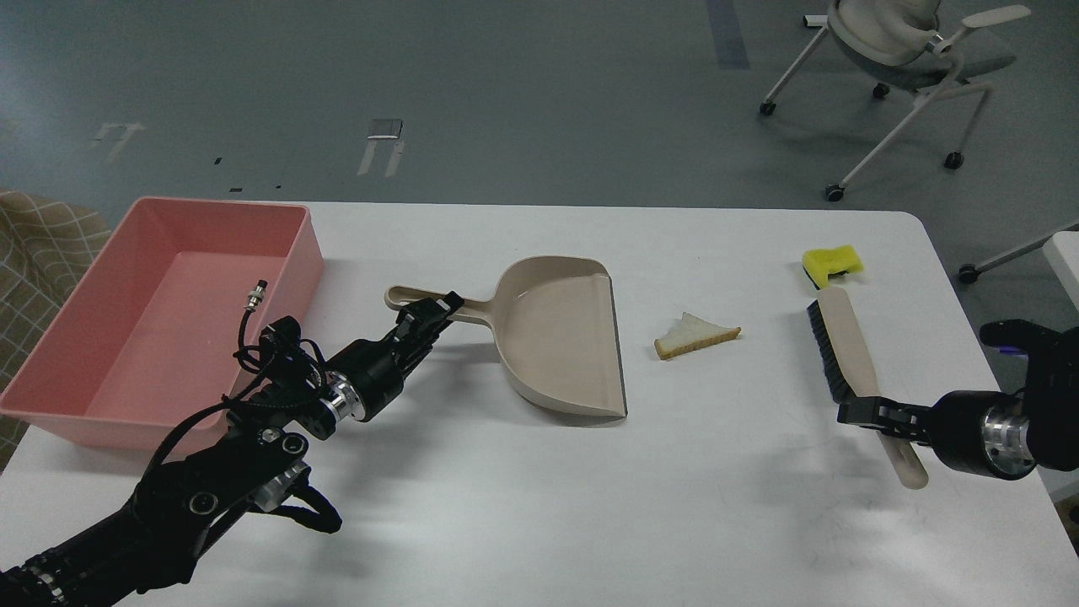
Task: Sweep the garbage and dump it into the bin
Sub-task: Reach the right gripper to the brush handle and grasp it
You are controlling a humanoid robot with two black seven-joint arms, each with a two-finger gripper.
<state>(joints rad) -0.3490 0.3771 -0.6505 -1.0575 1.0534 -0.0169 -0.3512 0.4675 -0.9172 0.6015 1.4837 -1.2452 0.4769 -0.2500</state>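
The bread slice (695,335) lies on the white table (539,506), just right of the beige dustpan (560,337). The yellow sponge (832,262) lies at the far right, just beyond the tip of the beige brush (847,350). The pink bin (59,384) stands at the table's left end and holds no garbage. My left gripper (434,310) is shut on the dustpan's handle. My right gripper (860,412) lies across the brush's handle, just below the bristles. Its dark fingers are seen side-on, so I cannot tell whether they grip.
A short cable with a metal plug (253,303) sticks up from my left arm in front of the bin. A wheeled chair (906,51) stands on the floor beyond the far right corner. The table's right edge runs close to my right arm.
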